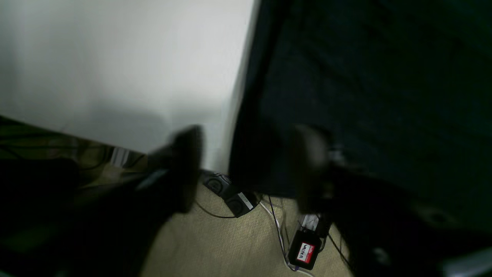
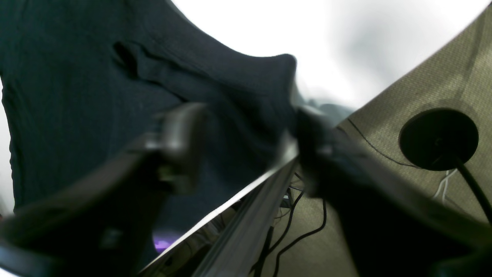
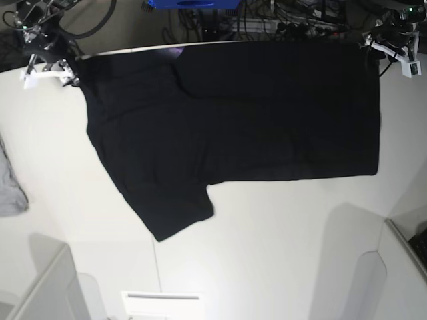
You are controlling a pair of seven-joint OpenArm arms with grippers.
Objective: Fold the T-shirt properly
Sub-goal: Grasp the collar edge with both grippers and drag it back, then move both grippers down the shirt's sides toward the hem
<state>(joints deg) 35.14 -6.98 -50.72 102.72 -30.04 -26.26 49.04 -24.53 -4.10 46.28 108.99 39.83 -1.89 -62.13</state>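
Spreading the T-shirt (image 3: pixel 233 127) along the worktop's (image 3: pixel 280 253) far edge, both grippers, left (image 3: pixel 393 53) and right (image 3: pixel 47 63), show wide fingers, so next I judge each must grasp a corner.

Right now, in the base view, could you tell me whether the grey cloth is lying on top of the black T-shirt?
No, the grey cloth lies at the table's left edge, clear of the T-shirt, with bare white table between them.

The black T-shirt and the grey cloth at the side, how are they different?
The T-shirt is black; the grey cloth is pale. The T-shirt is big and spread across the table; the grey cloth shows only a small bunched bit at the picture's edge. Both are soft fabric lying on the table.
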